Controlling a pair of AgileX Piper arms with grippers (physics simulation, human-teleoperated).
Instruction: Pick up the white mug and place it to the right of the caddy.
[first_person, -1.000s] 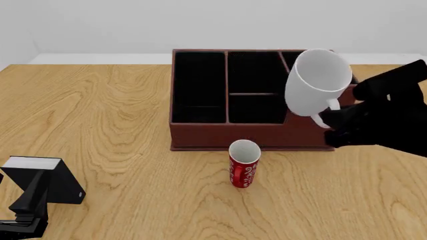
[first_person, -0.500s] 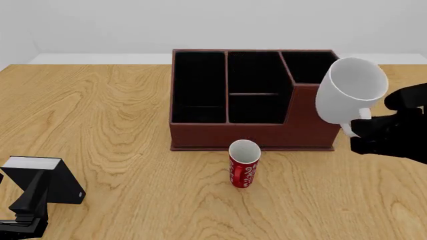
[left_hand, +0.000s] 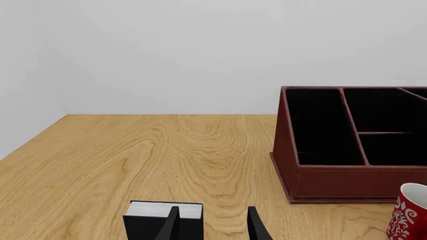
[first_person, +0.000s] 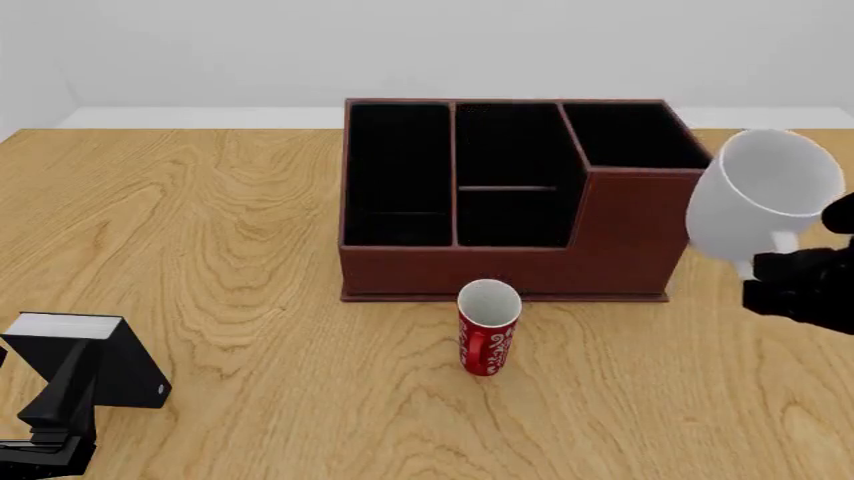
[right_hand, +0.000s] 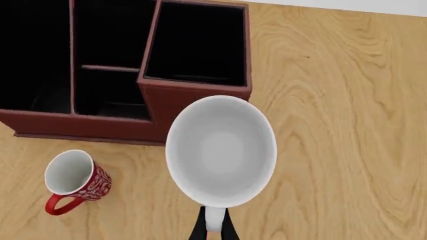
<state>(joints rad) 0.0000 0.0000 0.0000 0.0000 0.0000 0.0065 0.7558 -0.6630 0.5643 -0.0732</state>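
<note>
My right gripper (first_person: 771, 263) is shut on the handle of the white mug (first_person: 761, 202) and holds it tilted in the air, just right of the caddy (first_person: 514, 195). In the right wrist view the white mug (right_hand: 221, 150) shows its open mouth, with my fingers (right_hand: 212, 229) pinching its handle and the caddy (right_hand: 127, 75) beyond it. My left gripper (left_hand: 212, 226) is open and empty at the front left, low over the table. It also shows in the front view (first_person: 54, 420).
A red mug (first_person: 487, 328) with white patterning stands just in front of the caddy. It also shows in the left wrist view (left_hand: 408, 210) and the right wrist view (right_hand: 72, 181). A small black box with a grey top (first_person: 94, 358) sits by my left gripper.
My right gripper has carried the white mug rightward from over the caddy's right end to past its right side. The left arm has not moved.
</note>
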